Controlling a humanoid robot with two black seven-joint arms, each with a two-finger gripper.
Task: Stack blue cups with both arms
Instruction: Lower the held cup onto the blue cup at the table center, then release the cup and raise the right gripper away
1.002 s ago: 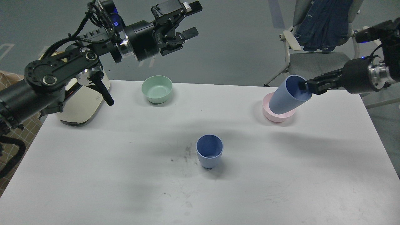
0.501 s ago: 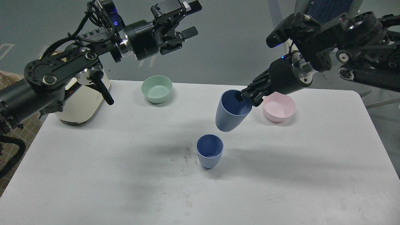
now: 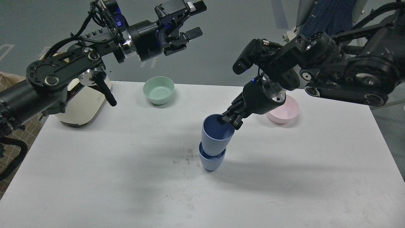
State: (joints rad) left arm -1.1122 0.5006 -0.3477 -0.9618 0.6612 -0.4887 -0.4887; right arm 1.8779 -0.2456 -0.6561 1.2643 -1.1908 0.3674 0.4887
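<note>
One blue cup (image 3: 211,162) stands upright near the middle of the white table (image 3: 95,177). A second blue cup (image 3: 215,136) sits partway inside it, its base in the lower cup's mouth, tilted a little to the right. My right gripper (image 3: 228,121) is shut on the upper cup's right rim, one finger inside and one outside. My left gripper (image 3: 191,17) is open and empty, held high over the table's far left edge, well away from both cups.
A mint-green bowl (image 3: 158,90) stands at the back left. A pink bowl (image 3: 284,111) stands at the back right, partly behind my right arm. A cream-coloured appliance (image 3: 83,107) sits at the left edge. A chair with a blue garment (image 3: 326,15) is behind the table.
My right gripper has carried the cup from over the pink bowl leftward and down, into the mouth of the standing cup. The left arm has barely moved.
</note>
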